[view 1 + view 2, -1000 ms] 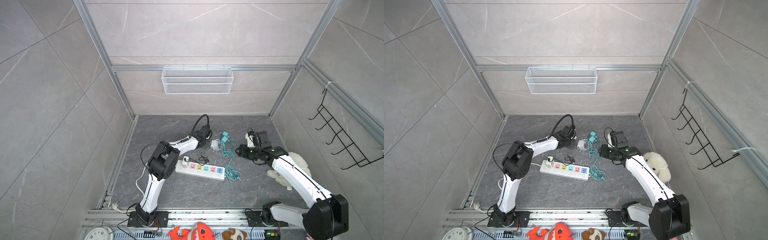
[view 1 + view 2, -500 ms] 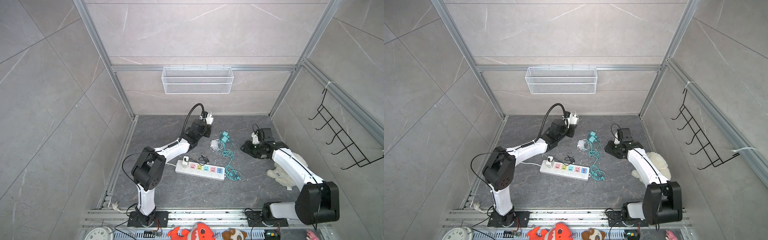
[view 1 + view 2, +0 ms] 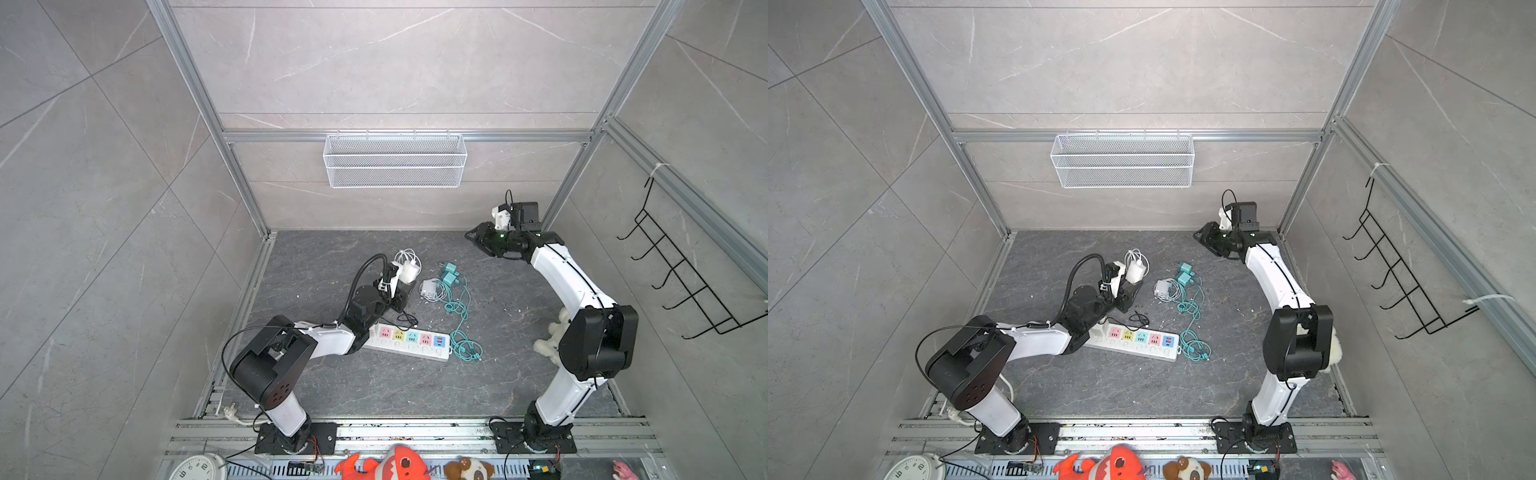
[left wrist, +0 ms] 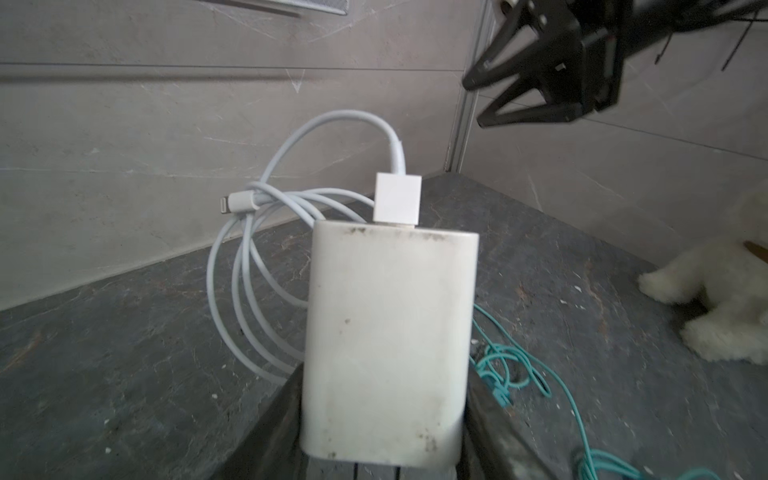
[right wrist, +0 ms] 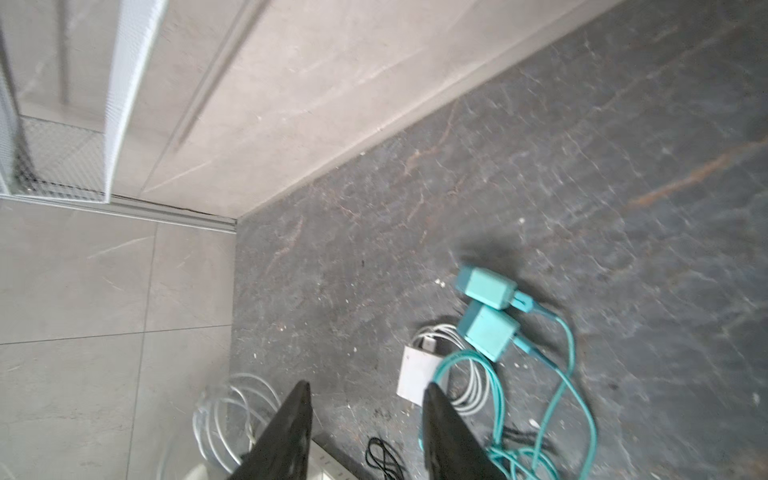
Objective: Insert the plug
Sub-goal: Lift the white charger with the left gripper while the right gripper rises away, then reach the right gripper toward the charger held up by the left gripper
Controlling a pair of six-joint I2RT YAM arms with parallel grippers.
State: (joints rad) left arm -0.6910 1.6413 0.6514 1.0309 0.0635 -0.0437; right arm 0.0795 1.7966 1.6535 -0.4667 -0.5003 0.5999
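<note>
The white plug (image 4: pixel 388 332) is clamped between the two fingers of the left gripper (image 3: pixel 402 291). It is gripped by its flat sides, so that the end carrying the white cable (image 4: pixel 266 257) juts out past the fingertips. The coils of that cable are left hanging free beside the plug, clear of the grip. The plug is seen in both top views near the frame's centre, and it appears to be held off the tabletop (image 3: pixel 324 266). This hold is judged to suit carrying it over to the power strip (image 3: pixel 411 343), which lies flat just below it in the picture with its coloured sockets facing up. The prongs cannot be seen in any view, so the way they are turned cannot be told. The right gripper (image 5: pixel 368 390) is held with its jaws apart and nothing between them. In a top view it is moving high at the upper right (image 3: pixel 1202 237), well apart from the strip, presumably so that the approach is left unobstructed. Two teal plugs (image 5: pixel 488 309) and a small white plug (image 5: pixel 417 374) lie touching one another on the tabletop to the right of the held plug. Their teal cords (image 3: pixel 459 324) trail down past the strip's right end, and a snag there is judged possible.
</note>
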